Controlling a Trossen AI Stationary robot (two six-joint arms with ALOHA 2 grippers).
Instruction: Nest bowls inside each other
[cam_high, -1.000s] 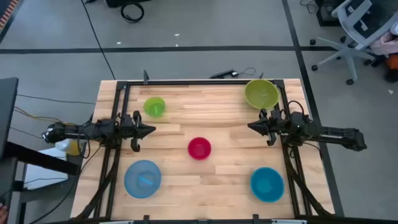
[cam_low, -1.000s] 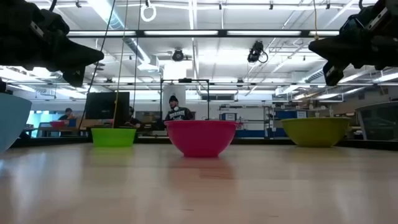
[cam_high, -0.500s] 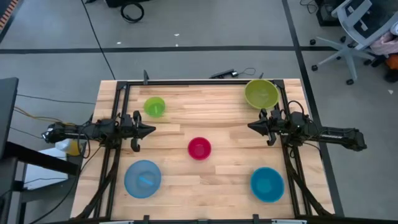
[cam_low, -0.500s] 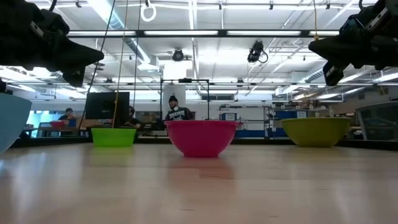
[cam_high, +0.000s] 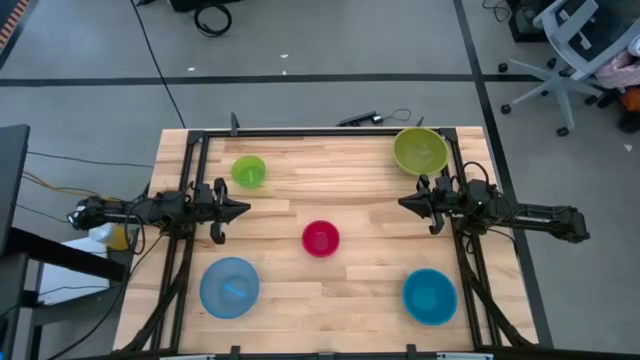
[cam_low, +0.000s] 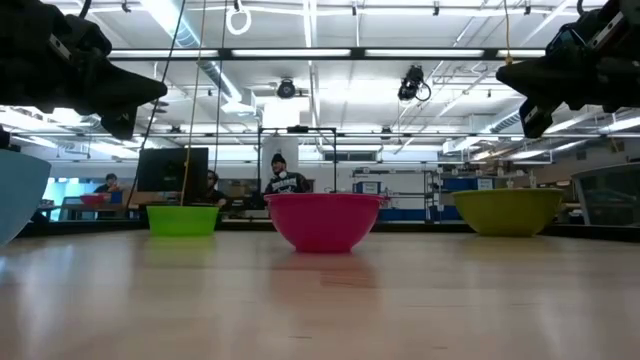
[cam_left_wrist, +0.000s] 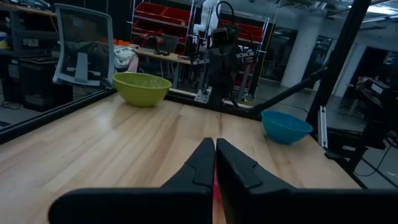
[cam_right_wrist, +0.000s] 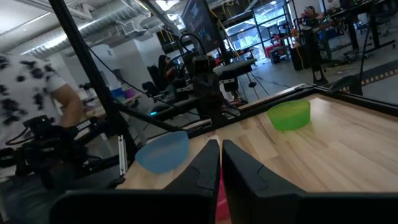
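Observation:
Five bowls stand apart, each upright on its base on the wooden table. The magenta-red bowl (cam_high: 321, 238) is in the middle, the small lime-green bowl (cam_high: 248, 171) at the far left, the large olive-green bowl (cam_high: 420, 150) at the far right. The light blue bowl (cam_high: 229, 287) is near left, the teal-blue bowl (cam_high: 429, 296) near right. My left gripper (cam_high: 243, 209) hovers shut at the left edge, pointing level at the middle. My right gripper (cam_high: 403, 203) hovers shut at the right edge, facing it. Both are above the table and hold nothing.
A black frame (cam_high: 320, 132) runs along the table's far edge and down both sides. Bare wood lies between the bowls. A person (cam_low: 280, 178) sits in the room beyond the far edge, and another person (cam_right_wrist: 37, 93) shows in the right wrist view.

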